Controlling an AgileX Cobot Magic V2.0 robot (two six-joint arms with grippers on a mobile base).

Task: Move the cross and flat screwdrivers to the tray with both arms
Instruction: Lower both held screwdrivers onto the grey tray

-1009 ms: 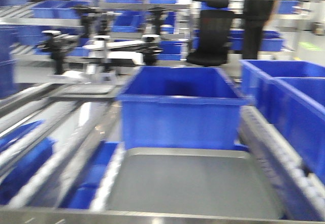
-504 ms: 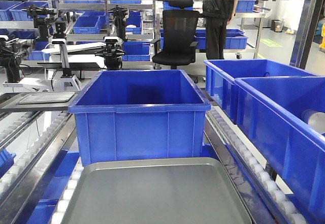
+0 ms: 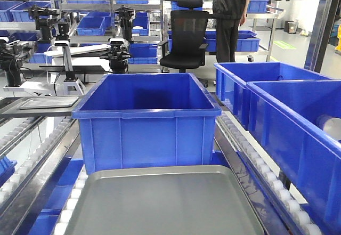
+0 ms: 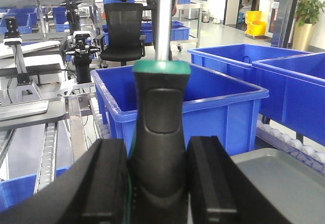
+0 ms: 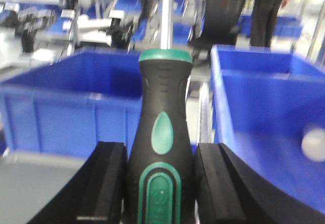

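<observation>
The left screwdriver (image 4: 160, 127) is pinched at its handle by the left claw (image 4: 158, 158), and the right screwdriver (image 5: 165, 127) by the right claw (image 5: 162, 160). Both shafts point up. The tray (image 3: 160, 203) lies below, between the two arms, and neither arm looks nearer.

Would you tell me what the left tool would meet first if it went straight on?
The left tool would probably reach the blue bin, its held screwdriver touching first; depth is unclear.
</observation>
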